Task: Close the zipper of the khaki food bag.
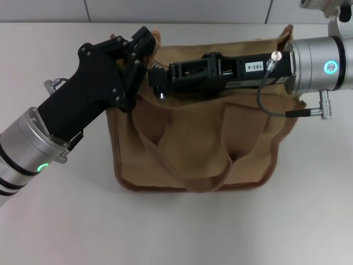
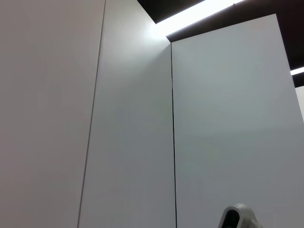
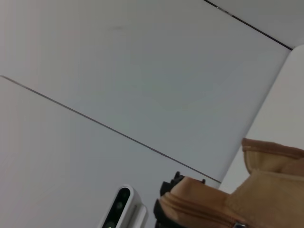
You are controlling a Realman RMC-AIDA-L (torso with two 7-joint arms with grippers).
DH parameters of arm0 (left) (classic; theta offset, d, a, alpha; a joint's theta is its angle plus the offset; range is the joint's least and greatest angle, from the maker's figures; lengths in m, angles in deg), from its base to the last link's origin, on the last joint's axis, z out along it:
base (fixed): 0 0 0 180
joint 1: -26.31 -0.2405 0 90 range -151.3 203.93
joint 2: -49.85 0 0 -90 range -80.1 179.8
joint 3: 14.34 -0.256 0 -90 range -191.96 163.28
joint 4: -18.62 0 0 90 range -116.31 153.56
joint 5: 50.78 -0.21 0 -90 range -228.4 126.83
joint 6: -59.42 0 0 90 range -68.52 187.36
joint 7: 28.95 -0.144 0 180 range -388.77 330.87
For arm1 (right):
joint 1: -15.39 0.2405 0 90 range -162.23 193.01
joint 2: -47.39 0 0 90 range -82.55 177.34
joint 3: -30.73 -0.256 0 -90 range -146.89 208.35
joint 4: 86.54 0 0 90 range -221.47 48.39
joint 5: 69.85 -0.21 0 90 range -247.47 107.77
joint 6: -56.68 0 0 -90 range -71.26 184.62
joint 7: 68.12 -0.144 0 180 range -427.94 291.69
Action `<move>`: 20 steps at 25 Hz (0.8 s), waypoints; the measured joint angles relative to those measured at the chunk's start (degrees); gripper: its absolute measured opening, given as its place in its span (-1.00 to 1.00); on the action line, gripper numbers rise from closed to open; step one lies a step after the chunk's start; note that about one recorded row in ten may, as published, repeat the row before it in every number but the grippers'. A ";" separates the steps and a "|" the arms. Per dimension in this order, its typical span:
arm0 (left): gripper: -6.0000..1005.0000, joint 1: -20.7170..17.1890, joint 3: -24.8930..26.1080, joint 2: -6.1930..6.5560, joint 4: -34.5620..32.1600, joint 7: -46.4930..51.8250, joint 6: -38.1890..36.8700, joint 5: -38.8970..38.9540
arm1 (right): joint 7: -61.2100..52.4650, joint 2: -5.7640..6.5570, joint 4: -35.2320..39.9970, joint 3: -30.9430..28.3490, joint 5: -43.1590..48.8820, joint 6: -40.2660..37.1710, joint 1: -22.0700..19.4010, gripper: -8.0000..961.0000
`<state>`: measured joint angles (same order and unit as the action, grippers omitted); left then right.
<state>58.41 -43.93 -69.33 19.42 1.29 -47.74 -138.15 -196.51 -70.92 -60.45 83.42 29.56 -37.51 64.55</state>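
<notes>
Khaki food bag (image 1: pixel 193 149) lies on white table (image 1: pixel 66 221), brown loop handles draped across front. Right gripper (image 1: pixel 157 83) reaches over bag's top edge from right, covering most of zipper (image 3: pixel 209 211); whether fingers pinch pull tab, cannot tell. Left gripper (image 1: pixel 144 47) at bag's upper-left corner, fingers clenched on fabric there. Grey cable (image 1: pixel 265 94) loops beside right wrist. Wall panels (image 2: pixel 142 118) fill left wrist view.
</notes>
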 joint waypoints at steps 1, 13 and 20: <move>-0.91 -0.01 -0.07 0.00 0.00 0.00 -0.06 0.01 | 0.05 0.03 0.08 0.21 0.00 0.18 -0.08 0.19; -0.91 0.06 0.03 0.00 0.00 0.00 -0.17 0.03 | 0.12 0.27 0.25 0.85 0.09 0.52 -0.48 -0.74; -0.91 -0.35 0.36 0.00 -0.08 0.00 0.47 0.33 | 0.16 1.16 0.33 0.39 0.09 0.19 -2.18 -0.98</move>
<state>58.06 -43.56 -69.33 19.34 1.29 -47.27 -137.82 -196.36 -69.76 -60.12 83.81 29.65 -37.32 62.37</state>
